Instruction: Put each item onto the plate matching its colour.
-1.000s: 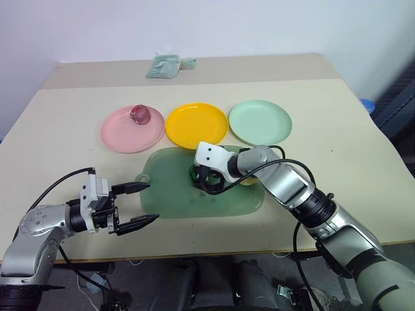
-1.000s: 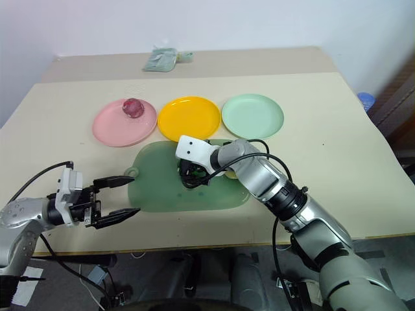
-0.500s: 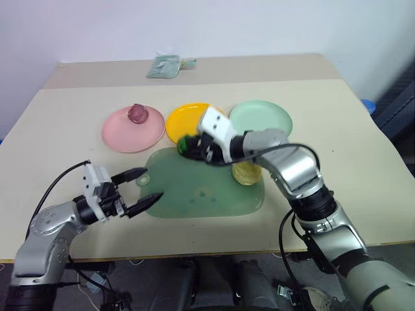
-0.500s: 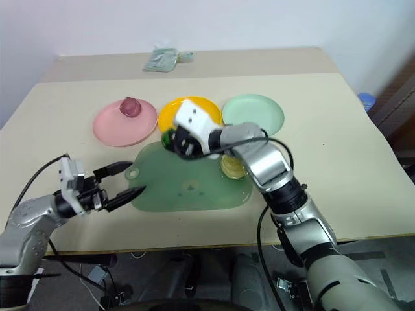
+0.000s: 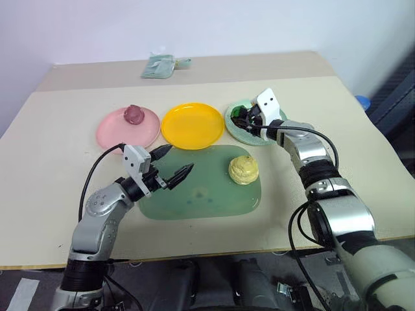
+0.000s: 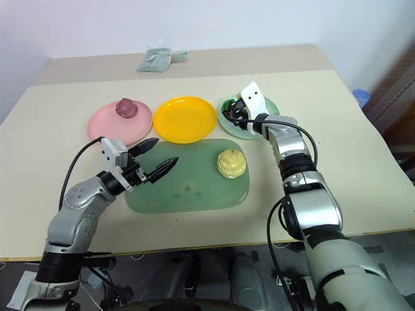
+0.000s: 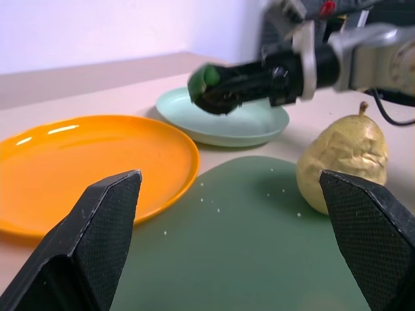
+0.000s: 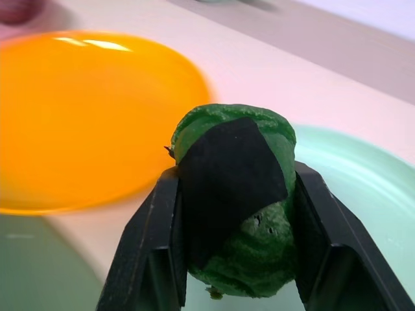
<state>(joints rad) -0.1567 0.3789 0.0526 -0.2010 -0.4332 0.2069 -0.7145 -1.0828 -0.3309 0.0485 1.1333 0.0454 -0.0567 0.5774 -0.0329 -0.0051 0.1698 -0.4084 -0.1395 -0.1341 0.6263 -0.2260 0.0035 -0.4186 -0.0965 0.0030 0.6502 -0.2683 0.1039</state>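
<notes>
My right gripper [image 5: 242, 117] is shut on the dark green ball [image 8: 233, 194] with the black patch and holds it just over the near-left part of the pale mint plate [image 5: 258, 137]. The dark red ball [image 5: 133, 114] lies on the pink plate [image 5: 111, 137]. Between those two plates the bright yellow plate [image 5: 192, 125] has nothing on it. The pale yellow bumpy item [image 5: 243, 170] rests on the right part of the translucent green mat [image 5: 201, 194]. My left gripper [image 5: 179, 160] hovers open over the mat's left edge with nothing between its fingers, pointing toward the yellow item.
A small pale green cloth bundle [image 5: 159, 66] lies at the table's far edge. The beige table [image 5: 58, 162] stretches bare to the left of the mat and to the right of the mint plate. Black cables hang from both forearms.
My right gripper shut on the green ball on the mat, lifted it and carried it away to the right, over the mint plate. My left gripper moved in over the mat's left edge, still open.
</notes>
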